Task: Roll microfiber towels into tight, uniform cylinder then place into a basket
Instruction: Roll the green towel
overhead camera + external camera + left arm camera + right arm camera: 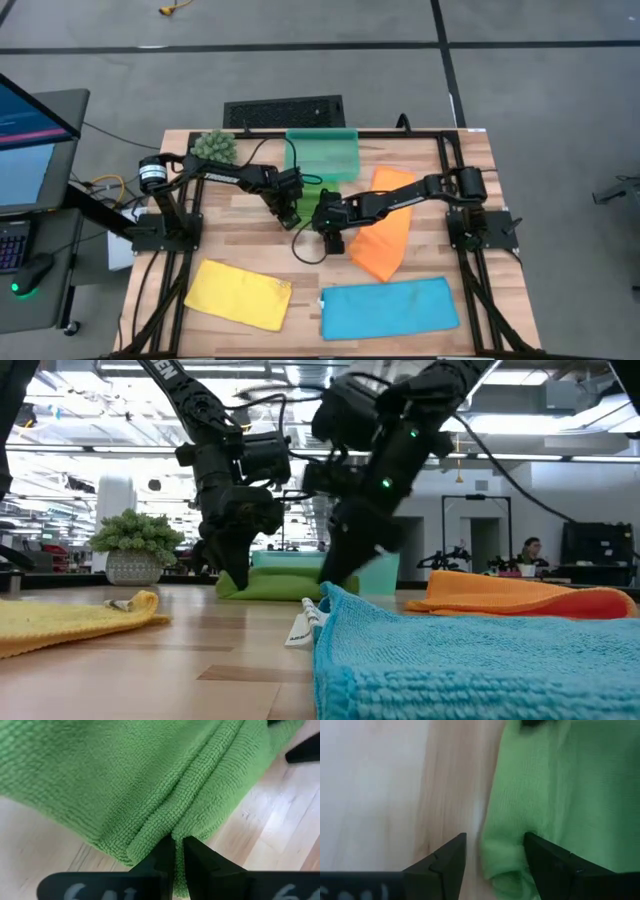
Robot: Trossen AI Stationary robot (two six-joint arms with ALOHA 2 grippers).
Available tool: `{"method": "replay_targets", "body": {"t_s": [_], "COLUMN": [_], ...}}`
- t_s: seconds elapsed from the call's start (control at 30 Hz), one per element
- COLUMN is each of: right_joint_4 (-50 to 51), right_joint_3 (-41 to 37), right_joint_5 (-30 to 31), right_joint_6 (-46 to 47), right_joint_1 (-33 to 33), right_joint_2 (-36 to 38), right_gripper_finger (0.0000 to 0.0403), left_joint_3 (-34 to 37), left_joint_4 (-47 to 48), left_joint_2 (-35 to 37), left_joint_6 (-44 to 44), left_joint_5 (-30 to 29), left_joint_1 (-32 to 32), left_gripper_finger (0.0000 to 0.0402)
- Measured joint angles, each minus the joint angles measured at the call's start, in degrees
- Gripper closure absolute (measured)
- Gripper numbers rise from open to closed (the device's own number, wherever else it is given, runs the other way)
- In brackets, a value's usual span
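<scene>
Green microfiber towel (150, 780): bunched on wooden tabletop (250, 235), just before translucent teal plastic basket (322, 153). Left claw (175, 851): pinched shut on towel fold. Right claw (495, 852): open, straddling towel corner. Risk: one-sided hold, roll loosens, skews.

Green towel (312, 190) mostly hidden beneath both arms in the high view, its edges cut off in both wrist views; blue towel (480, 660) cropped at the low view's bottom and right edges; basket (385, 572) almost fully visible in the high view.
</scene>
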State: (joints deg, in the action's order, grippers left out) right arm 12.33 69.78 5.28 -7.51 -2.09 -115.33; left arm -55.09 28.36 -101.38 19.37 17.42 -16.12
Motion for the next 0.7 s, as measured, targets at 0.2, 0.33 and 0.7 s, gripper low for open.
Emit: {"method": "replay_targets", "body": {"t_s": [0.2, 0.33, 0.7], "right_joint_4": [0.51, 0.24, 0.01], "right_joint_3": [0.35, 0.36, 0.28], "right_joint_5": [-0.02, 0.96, 0.89], "right_joint_6": [2.58, 3.45, 6.01], "right_joint_1": [-0.15, -0.15, 0.99], "right_joint_2": [-2.55, -3.28, -3.32], "right_gripper_finger": [0.0184, 0.0218, 0.0359], "left_joint_3": [0.02, 0.02, 0.04], "left_joint_4": [-0.26, -0.28, -0.28], "left_joint_2": [0.0, 0.0, -0.04], "left_joint_6": [-0.92, -3.78, -6.33], "left_joint_5": [0.24, 0.93, 1.65], "left_joint_1": [0.0, 0.0, 0.02], "left_gripper_finger": [0.0384, 0.0384, 0.036]}}
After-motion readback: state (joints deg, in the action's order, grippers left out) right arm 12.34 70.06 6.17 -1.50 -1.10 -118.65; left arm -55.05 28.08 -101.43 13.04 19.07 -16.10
